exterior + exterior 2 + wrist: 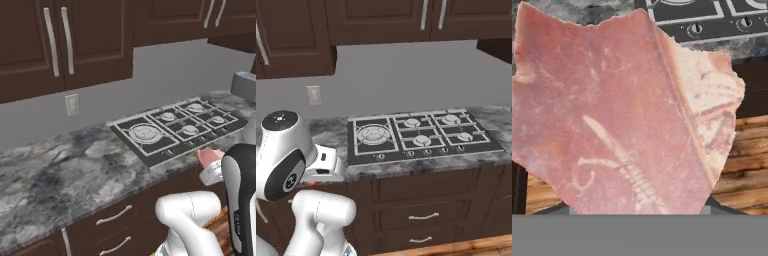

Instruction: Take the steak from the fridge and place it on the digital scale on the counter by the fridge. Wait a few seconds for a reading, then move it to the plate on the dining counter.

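Carrying the steak point(622, 115) is the step in hand, as we judge it: the fridge stage appears done, while the weighing and the transfer to the plate are left. Working left to right across the left base view, we note upper cabinets point(60, 40), a wall outlet point(72, 105), the marbled desk point(55, 175), a black gas cooktop point(177, 127), and a pink edge of the steak beside the arm at the desk's front edge. In the hand view the meat covers the finger tips, so we cannot tell directly how the hand is set; we infer it is clamped on the slab. No obstacle stands near. The base must travel on to reach the scale.
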### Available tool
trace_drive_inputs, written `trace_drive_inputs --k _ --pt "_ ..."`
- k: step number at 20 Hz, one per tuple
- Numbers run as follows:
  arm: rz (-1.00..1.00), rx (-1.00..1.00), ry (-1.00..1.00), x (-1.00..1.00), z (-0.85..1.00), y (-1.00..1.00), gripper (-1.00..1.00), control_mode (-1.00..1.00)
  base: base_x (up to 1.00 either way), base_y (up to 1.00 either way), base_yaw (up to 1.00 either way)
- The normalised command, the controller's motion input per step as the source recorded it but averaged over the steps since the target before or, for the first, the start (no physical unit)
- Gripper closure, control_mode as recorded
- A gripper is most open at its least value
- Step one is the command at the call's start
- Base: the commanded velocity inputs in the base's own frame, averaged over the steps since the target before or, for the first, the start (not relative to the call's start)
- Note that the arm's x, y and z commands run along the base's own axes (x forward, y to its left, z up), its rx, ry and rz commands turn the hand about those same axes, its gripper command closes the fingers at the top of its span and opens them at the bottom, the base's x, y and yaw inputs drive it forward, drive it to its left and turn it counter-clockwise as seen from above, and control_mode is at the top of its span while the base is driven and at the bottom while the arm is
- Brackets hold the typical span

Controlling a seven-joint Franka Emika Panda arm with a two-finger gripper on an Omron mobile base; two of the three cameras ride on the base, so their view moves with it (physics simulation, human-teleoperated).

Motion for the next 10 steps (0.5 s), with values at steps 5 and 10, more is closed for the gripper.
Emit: trace_drive_inputs --k 5,10 --pt "0.0 0.0 0.0 0.0 0.0 0.0 1.0 1.0 0.0 -0.01 -0.79" --pt "0.0 0.0 0.0 0.0 0.0 0.0 1.0 1.0 0.0 -0.05 -0.83"
